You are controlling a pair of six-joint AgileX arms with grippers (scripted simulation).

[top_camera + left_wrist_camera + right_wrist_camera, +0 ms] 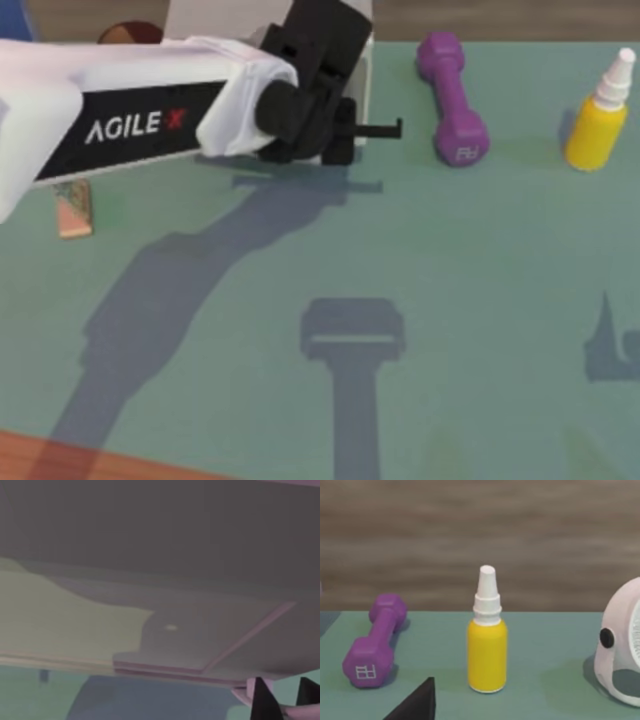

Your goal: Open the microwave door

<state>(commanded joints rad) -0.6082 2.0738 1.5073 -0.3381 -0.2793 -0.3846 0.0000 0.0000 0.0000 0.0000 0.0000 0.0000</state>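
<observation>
Our left arm (130, 110) reaches across the far left part of the surface (450, 300) and covers most of the microwave (215, 18), of which we see only a pale boxy top at the far edge and a light strip (364, 80) beside the black wrist. The microwave door (165, 540) fills the left wrist view as a flat grey translucent panel with a thin pale frame line, very close to the camera. Our left gripper's crossbar points toward the purple dumbbell (452, 100), and in the top view it sits just off the microwave's right front corner. In the wrist view two dark tips (262, 702) straddle a pale piece at the door's lower edge, apparently clenched on it, though we cannot tell for certain. Only the right wrist view shows a white fan (622, 650) beside the yellow bottle (487, 645). Of our right fingers (417, 705) we see one dark tip, so we cannot tell their state.
</observation>
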